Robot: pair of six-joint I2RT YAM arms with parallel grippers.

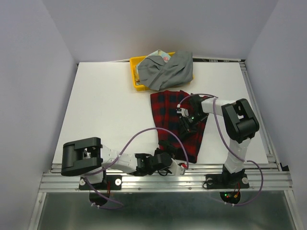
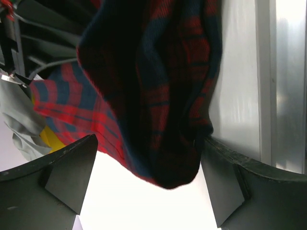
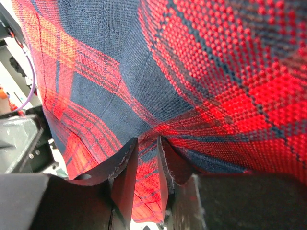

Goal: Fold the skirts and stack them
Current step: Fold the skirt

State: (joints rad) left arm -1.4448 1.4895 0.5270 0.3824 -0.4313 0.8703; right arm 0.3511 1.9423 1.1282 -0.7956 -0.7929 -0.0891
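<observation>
With left gripper (image 2: 148,143) spread wide around plaid skirt (image 1: 168,103) near hem, pinches skirt fold mid-length in right gripper (image 3: 146,141), long axis running straight away from that hem.

Three skirts — plaid (image 1: 165,103), grey (image 1: 169,72), floral (image 1: 162,56) — one yellow tray (image 1: 135,73), two arms, left (image 1: 122,163) and right (image 1: 240,120).

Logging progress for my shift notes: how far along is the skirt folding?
Done: nothing stacked yet. In hand: the plaid skirt lies spread on the table, right claw pinching it, left claw open around its near edge. Left: the grey skirt and floral skirt sit heaped in the yellow tray.
</observation>
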